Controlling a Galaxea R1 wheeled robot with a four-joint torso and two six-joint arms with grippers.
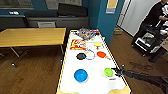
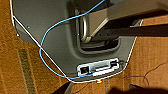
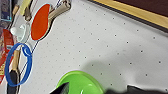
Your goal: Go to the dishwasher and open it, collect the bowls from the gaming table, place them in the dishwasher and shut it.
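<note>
Reaching right gripper [image 1: 117, 71] beside green bowl [image 1: 108, 72]

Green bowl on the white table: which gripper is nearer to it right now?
Right. The right gripper reaches in over the gaming table's edge, right beside the green bowl. The left wrist view looks down at the robot's base over wooden floor, away from the table.

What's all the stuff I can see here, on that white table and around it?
Gaming table: one, white top with yellow rim, centre.
Blue bowl: one, near end.
Green bowl: one, near end, beside the right gripper.
Round flat pieces, black, red-orange, yellow: one each, mid-table.
Blue ring: one, mid-table.
Colourful packets: far end.
Wooden table: one, left.
Person: one, dark clothes, upper right.
Right gripper: dark, at the green bowl.
</note>
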